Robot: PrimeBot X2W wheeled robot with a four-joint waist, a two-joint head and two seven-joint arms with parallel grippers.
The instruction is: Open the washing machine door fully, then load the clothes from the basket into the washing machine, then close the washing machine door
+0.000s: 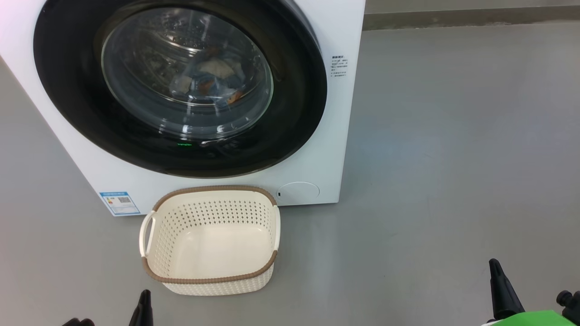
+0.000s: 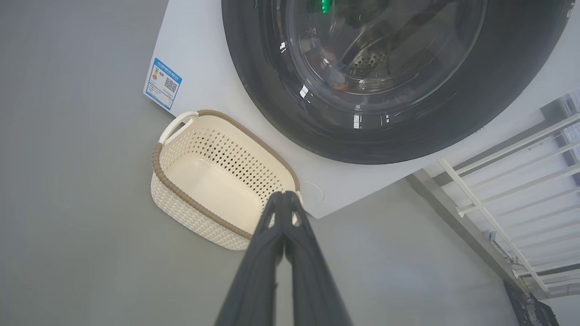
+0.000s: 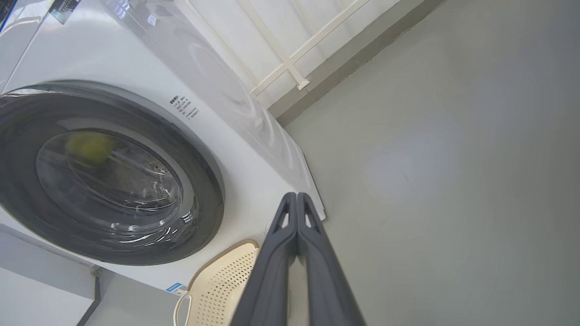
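Standing before the washing machine [image 1: 339, 149] is the basket [image 1: 213, 213].

Left jaws pressed together, right jaws pressed together, both empty

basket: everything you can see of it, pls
The basket is cream plastic, rectangular with rounded corners, perforated walls, brown woven-look rim, a loop handle on each short side. It stands upright and empty on the grey floor, close before the washing machine, below its door. Nothing grips it.

Right tool [image 3: 297, 195], tips together, between shut washing machine door [image 3: 201, 181], basket [image 3: 222, 280] and grey floor [image 3: 453, 181].
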